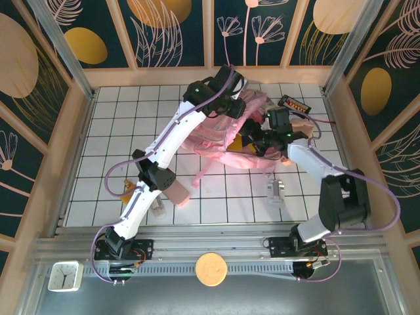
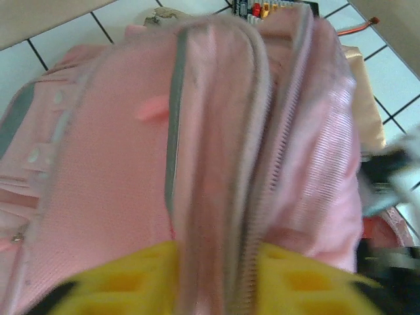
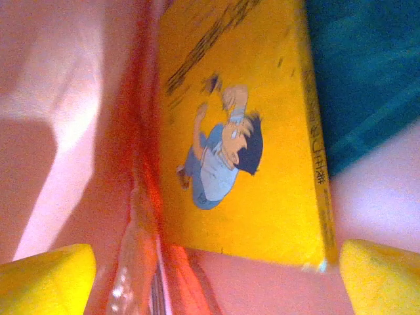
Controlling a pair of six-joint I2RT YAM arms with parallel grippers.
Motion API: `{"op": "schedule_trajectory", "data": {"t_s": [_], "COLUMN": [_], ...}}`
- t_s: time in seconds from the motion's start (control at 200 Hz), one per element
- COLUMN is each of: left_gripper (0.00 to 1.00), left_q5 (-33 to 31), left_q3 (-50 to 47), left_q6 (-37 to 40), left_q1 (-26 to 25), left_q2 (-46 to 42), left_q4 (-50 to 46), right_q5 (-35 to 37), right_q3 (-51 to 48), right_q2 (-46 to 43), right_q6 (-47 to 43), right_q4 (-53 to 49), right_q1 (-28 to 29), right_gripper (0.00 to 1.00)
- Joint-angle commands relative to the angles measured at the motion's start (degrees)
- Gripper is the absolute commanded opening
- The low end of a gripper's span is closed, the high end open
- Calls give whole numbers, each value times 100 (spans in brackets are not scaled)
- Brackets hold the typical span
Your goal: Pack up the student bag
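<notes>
White tiled tabletop [image 1: 118, 131] carries the student bag [image 1: 226, 154] at far centre; a white object [image 1: 275, 191] lies outside it, unpacked. Left wrist: left gripper [image 2: 216, 275] has its jaws astride the bag's zip edge; through the blur I cannot tell if they pinch. Right wrist: right gripper [image 3: 216, 275] jaws are spread, with a yellow book [image 3: 249, 131] inside the bag.

white gridded tabletop [image 1: 118, 118], dark floral wall panels [image 1: 262, 39], pale wooden frames [image 1: 209, 33]

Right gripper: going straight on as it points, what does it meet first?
Most likely the yellow book inside the student bag; it lies dead ahead of the right gripper, depth unclear.
</notes>
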Motion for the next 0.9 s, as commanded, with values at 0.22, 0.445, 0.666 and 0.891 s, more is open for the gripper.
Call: {"op": "schedule_trajectory", "data": {"t_s": [0.22,0.445,0.666,0.891], "left_gripper": [99,99,99,99], "left_q5": [-546,-825,-1220,-1362], "left_q3": [648,189,-656,-758], "left_q6": [-578,-1212,-995,-930], "left_q1": [13,241,343,589], "left_q2": [125,-79,176,689], "left_q4": [-640,-1161,-1158,-1153], "right_q5": [1012,560,541,731], "right_q3": [-586,-1655,-2028,-1773], "right_q2": [-2680,-2800,-1972,-701], "right_q6": [-1038,-10,465,467], "right_q4": [-2709,-1780,-563,456], "right_q1": [-1055,-213,169,203], "right_gripper": [99,99,99,99]}}
